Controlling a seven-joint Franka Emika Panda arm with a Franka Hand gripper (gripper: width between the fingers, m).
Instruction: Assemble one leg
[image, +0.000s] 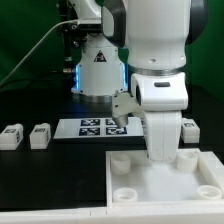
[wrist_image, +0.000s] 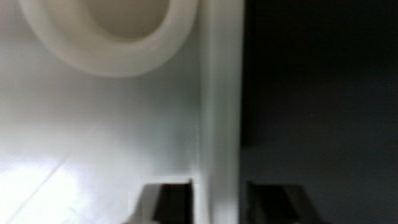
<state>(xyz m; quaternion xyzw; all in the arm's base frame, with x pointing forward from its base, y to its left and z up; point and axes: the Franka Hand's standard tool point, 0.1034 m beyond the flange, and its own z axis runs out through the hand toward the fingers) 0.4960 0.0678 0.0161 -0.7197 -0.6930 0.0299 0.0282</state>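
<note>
The Panda arm (image: 150, 45) fills the middle of the exterior view and hides much of the scene behind it. Its wrist reaches down over the far edge of the white square panel (image: 160, 180), so the jaws themselves cannot be made out from there. The wrist view shows them better: two dark fingertips (wrist_image: 166, 203) stand on either side of the panel's raised edge (wrist_image: 219, 100), narrowly apart and pressed against it with no gap to see, so they have hold of the panel by that edge. That view is blurred. Only part of one round corner socket (wrist_image: 121, 35) shows on the panel, cut off by the frame, and beyond the edge lies the black surface (wrist_image: 320, 100). None of the legs is held. One leg (image: 12, 137) sits at the exterior view's far left, cut by the frame, and a second leg (image: 40, 135) lies just beside it. A third leg (image: 188, 128) lies at the exterior view's right, partly hidden behind the arm. All three rest on the surface, apart from the panel. The marker board (image: 95, 127) lies between the left pair and the arm, its right end covered. Its tags and those on the legs carry only black-and-white patterns. The triangular label (image: 100, 57) on the robot's base is too small to read.
</note>
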